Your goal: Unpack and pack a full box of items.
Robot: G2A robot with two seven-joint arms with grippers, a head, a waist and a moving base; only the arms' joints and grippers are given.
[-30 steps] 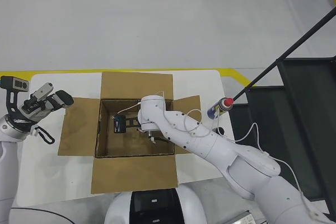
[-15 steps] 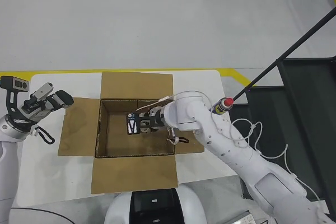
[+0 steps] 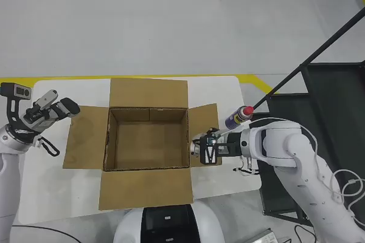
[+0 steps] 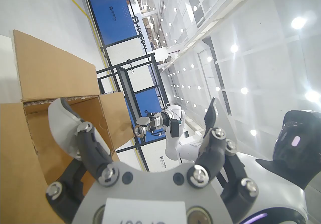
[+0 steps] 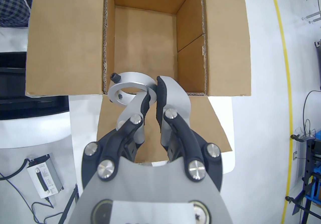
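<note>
The open cardboard box (image 3: 148, 92) stands mid-table with all flaps spread, and its floor (image 5: 143, 42) is bare. Over the box's right flap, my right gripper (image 3: 205, 149) is shut on a silver metal ring (image 5: 130, 89) with a small black screw, pinching its rim between the pads (image 5: 160, 95). That ring (image 4: 139, 131) also shows far off in the left wrist view. My left gripper (image 3: 48, 108) hangs open above the table's left edge, beside the left flap, with nothing between its fingers (image 4: 65, 114).
A spray can with a red cap (image 3: 240, 115) stands on the white table (image 3: 55, 182) just right of the box. A black metal rack (image 3: 328, 121) borders the table's right side. A power adapter (image 5: 44, 177) lies on the floor.
My right arm has drawn out of the box and moved right, carrying the metal ring to above the right flap. The left arm has not moved.
</note>
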